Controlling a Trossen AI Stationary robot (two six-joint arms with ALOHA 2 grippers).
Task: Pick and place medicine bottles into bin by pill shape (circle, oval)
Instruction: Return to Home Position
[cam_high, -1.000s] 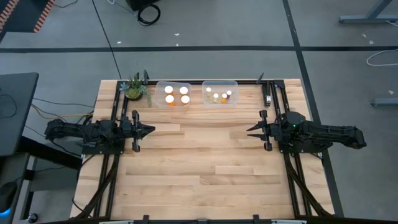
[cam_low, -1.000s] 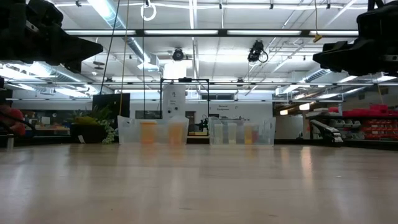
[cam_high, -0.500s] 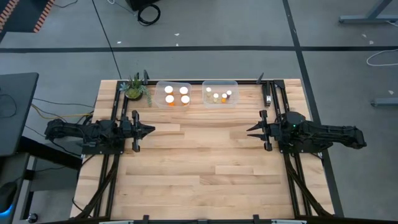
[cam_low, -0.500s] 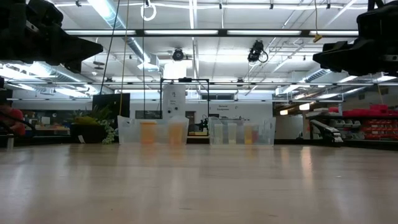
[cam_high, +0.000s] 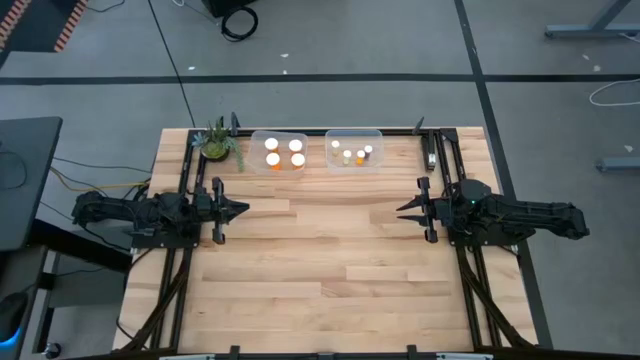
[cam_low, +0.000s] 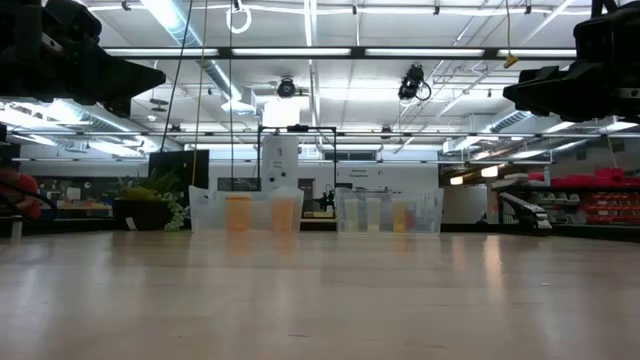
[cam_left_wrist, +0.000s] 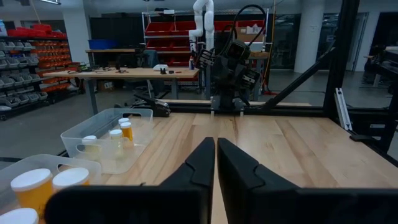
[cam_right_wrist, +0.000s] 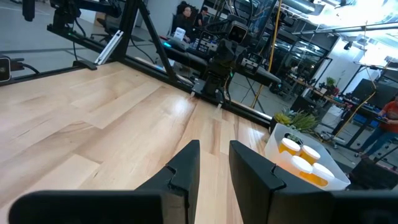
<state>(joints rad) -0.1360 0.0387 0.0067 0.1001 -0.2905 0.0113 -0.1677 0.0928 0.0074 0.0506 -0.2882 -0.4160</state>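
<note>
Observed from the floor: no change over the last second. Both arms, both bins and every bottle lie exactly as they did in the preceding views.

Left pincer (cam_high: 240, 208): at the left middle of the high view, above the worktop (cam_high: 320, 260), pointing toward centre. Its own wrist view shows the fingers pressed together with only a hairline between them, and nothing held.

Right pincer (cam_high: 403, 210): mirrored at the right middle of the high view, also clear of the boards. Its fingers stand a little apart and are empty.

Left bin (cam_high: 278, 133): upper centre of the high view, holding four white-capped orange bottles (cam_high: 296, 146), all upright.

Right bin (cam_high: 353, 131): just beside it to the right, holding the smaller bottles (cam_high: 348, 155) clustered together. Their exact count is hard to make out.

Potted plant (cam_high: 216, 143): at the upper left corner of the worktop, beside the left bin.

No bottle is visible on the open boards in any view.

Finding: with both arms drawn back and motionless and every visible bottle binned, I judge the sorting finished and the arms at or very near their rest pose. Whether each bottle sits in the correct bin by pill shape cannot be verified, as the pills are not visible
</note>
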